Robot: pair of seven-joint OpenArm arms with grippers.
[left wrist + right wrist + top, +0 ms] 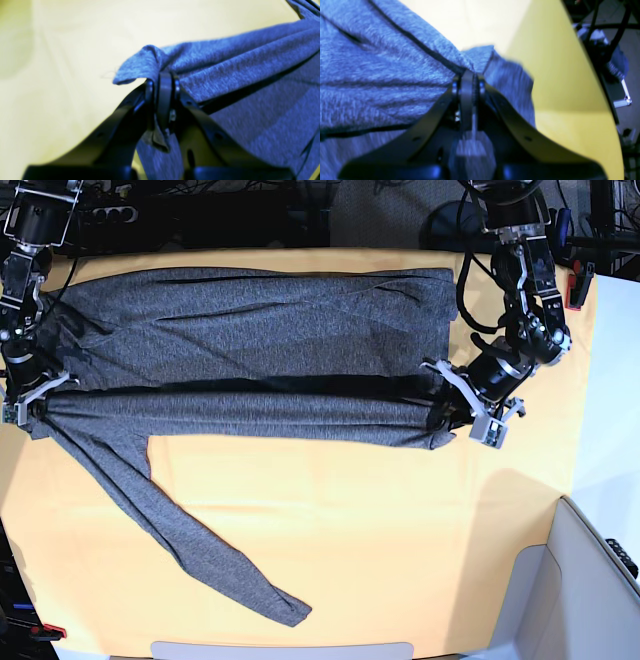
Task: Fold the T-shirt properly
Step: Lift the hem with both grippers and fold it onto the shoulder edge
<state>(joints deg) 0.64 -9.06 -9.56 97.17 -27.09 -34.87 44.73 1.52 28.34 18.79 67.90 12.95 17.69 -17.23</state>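
The T-shirt [250, 320] is charcoal-grey and lies spread across the far half of the yellow-orange table. Its near edge is lifted into a taut band [240, 415] stretched between both grippers. One long sleeve [190, 545] trails diagonally toward the table's front. On the right of the base view, my left gripper [437, 412] is shut on the band's end; the left wrist view shows the jaws of my left gripper [163, 82] pinching a bunched corner of the T-shirt [250, 75]. At the far left edge, my right gripper [38, 402] is shut on the other end, and the right wrist view has my right gripper [468, 77] clamped on the T-shirt [382, 75].
The yellow-orange tablecloth [380, 530] shows bare in front of the shirt. A white-grey bin [600, 580] stands at the lower right corner and a pale strip [280, 650] lies along the front edge. Cables and dark gear [200, 215] crowd the back; a red clip [578, 288] sits at far right.
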